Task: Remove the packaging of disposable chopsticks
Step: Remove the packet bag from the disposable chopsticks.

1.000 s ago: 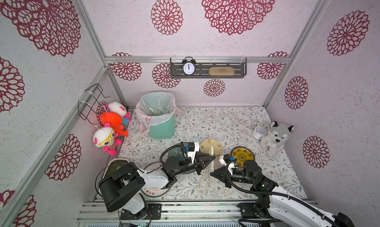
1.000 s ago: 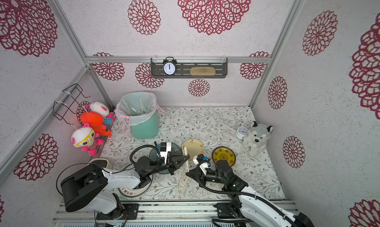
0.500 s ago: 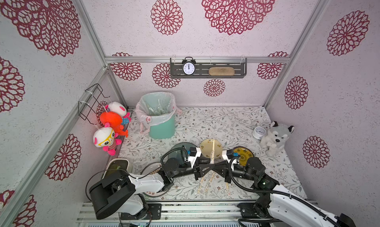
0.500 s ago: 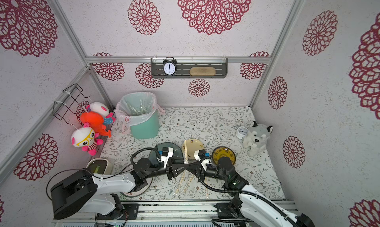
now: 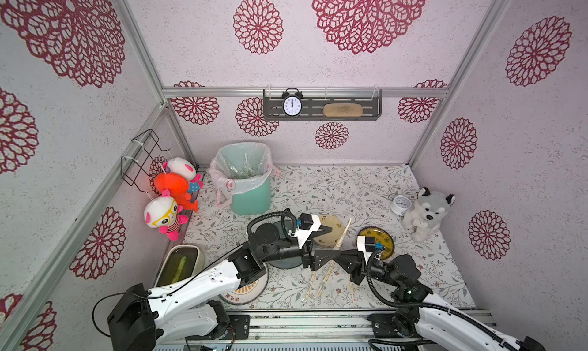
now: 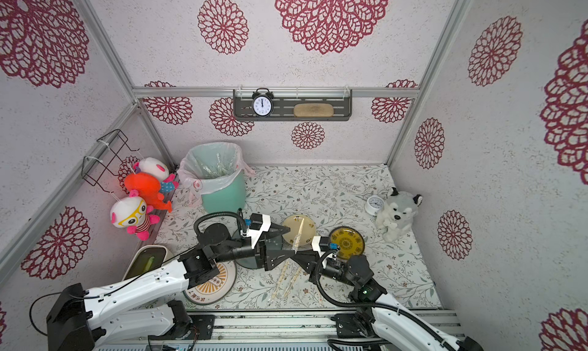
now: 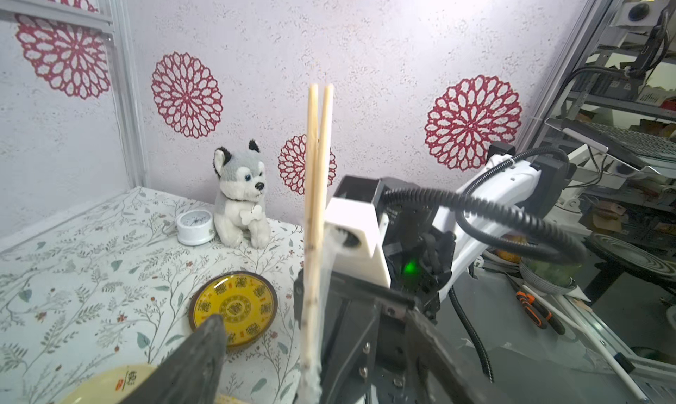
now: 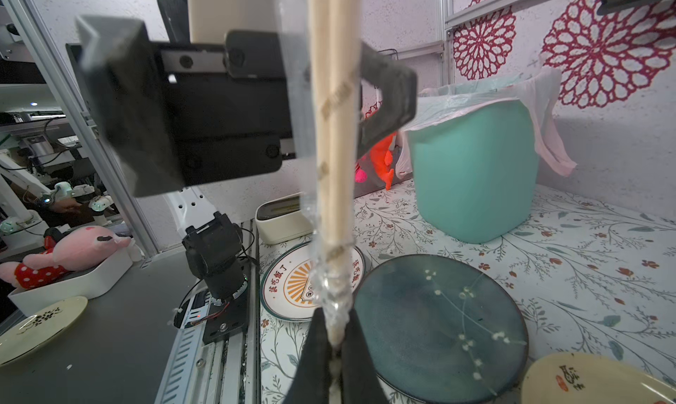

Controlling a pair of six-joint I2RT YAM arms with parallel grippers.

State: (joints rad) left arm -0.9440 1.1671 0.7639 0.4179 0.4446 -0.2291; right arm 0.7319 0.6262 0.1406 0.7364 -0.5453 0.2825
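Far left, plush toys hang by the wall. A lined green bin stands toward the back of the table, with crinkled clear plastic showing inside it.

Moving in, my left gripper reaches over a dark plate and a cream plate. Its jaws are spread wide on either side of the chopstick pair and grip nothing.

The pair stands at mid-scene, raised off the table and tilted. In the left wrist view its upper end looks like bare wood. The packaging, a clear sleeve, covers the lower stretch and is bunched and crinkled toward the bottom end. There my right gripper has its jaws closed tight on the sleeved end, and it alone holds the pair.

Loose chopsticks lie on the table just beneath the two grippers, toward the arm bases. I cannot tell whether they are wrapped.

To the right, a yellow plate sits beside the right gripper. A husky toy sits near the right wall, next to a small white clock.
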